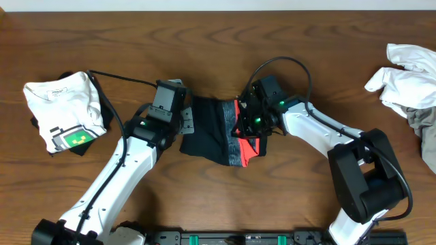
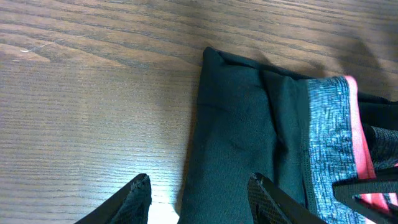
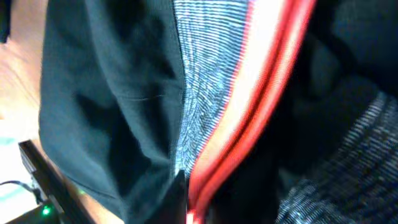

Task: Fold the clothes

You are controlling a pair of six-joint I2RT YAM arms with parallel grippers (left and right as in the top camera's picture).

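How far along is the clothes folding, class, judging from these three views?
Done: a white T-shirt lies folded at the table's left. In hand: the black garment with a grey-and-red band sits mid-table, the left tool and right tool at its two sides. Left: the crumpled white and grey pile at far right.

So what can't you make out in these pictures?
- Right gripper: overhead, its own body hides the fingers; the wrist view is a blur of shorts, so open or shut is unclear.
- Clothes pile: cut off by the overhead view's right edge.
- Dark item under the white shirt: mostly covered.
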